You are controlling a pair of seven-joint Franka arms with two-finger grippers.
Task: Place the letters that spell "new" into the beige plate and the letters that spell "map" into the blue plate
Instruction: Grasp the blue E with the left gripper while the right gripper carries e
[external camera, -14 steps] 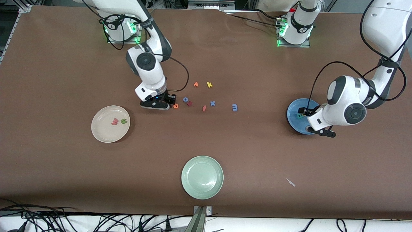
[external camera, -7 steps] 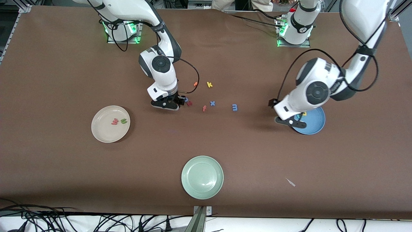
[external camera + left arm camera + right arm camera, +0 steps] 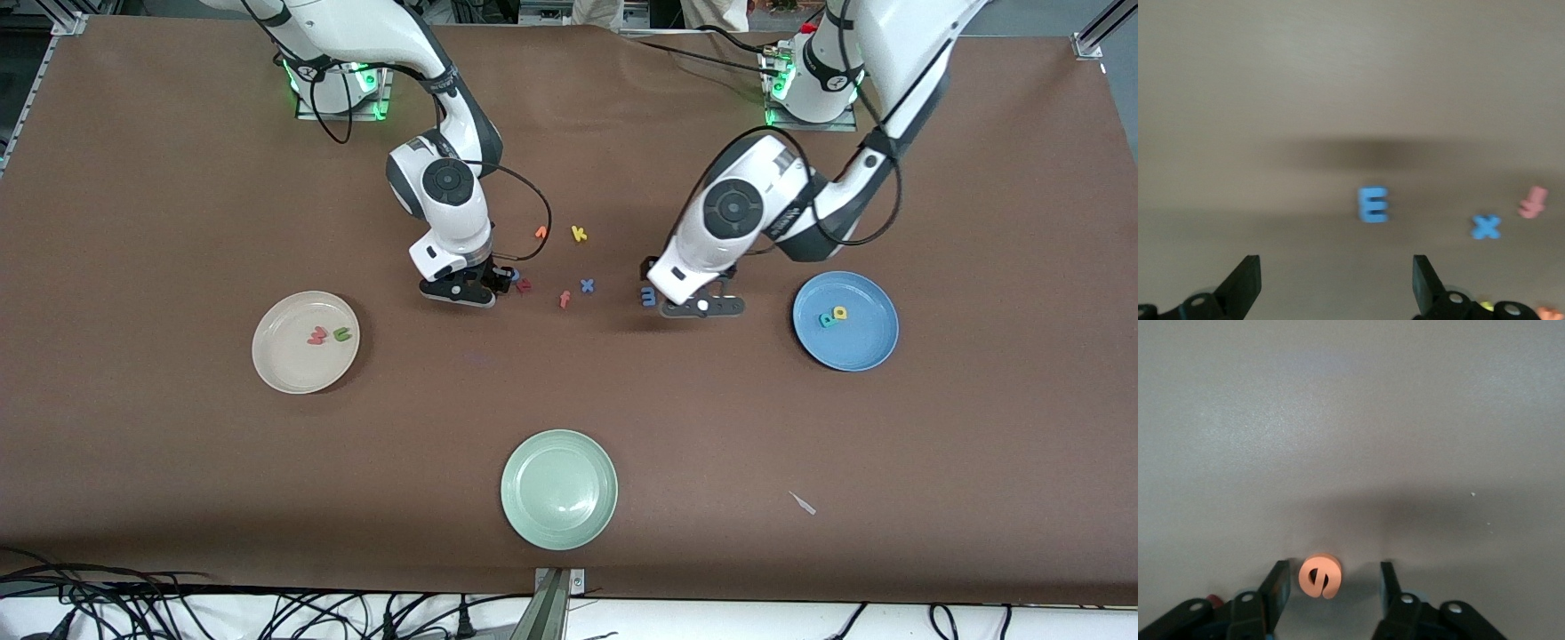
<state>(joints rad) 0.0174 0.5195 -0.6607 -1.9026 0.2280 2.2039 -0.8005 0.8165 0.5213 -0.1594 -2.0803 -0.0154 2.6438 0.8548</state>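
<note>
Landmark = green plate [image 3: 558,488], nearest the front cam.

R gripper [image 3: 1329,587]: low over the letter cluster, farther from cam than green plate, toward R arm's end. Fingers [image 3: 1276,585] apart, bracketing the "e" [image 3: 1319,575]; gaps show on both sides, nothing pinched yet. "e" lies flat on the table, hidden under the gripper in front view.

L gripper [image 3: 1333,283]: spread wide, empty, well above the table just beside the "m" [image 3: 648,296]. In L wrist view "m" sits ahead of the fingers, roughly centred betw them, not yet between them.

Beige plate [image 3: 276,360]: toward R arm's end from green plate; holds "w" [image 3: 316,337] + "n" [image 3: 341,334]. Blue plate [image 3: 862,348]: toward L arm's end; holds "a" [image 3: 827,319] + "p" [image 3: 839,313]. So "e" and "m" are the last two, by my read.

How to do it well (judgement):
- R: close evenly on "e"; foam is thin, light, so squeeze gently or it may pop out. Watch the red letter [image 3: 524,285] and blue one just beside the gripper; don't drag them.
- Lift straight up before swinging to beige plate; release low, clear of "w"/"n".
- L: advance till "m" is betw fingers, then drop + close. Keep off "x" [image 3: 1485,227] and "f" [image 3: 1533,202] close by.
- "v" [image 3: 540,232], "k" [image 3: 579,234] stay put.
</note>
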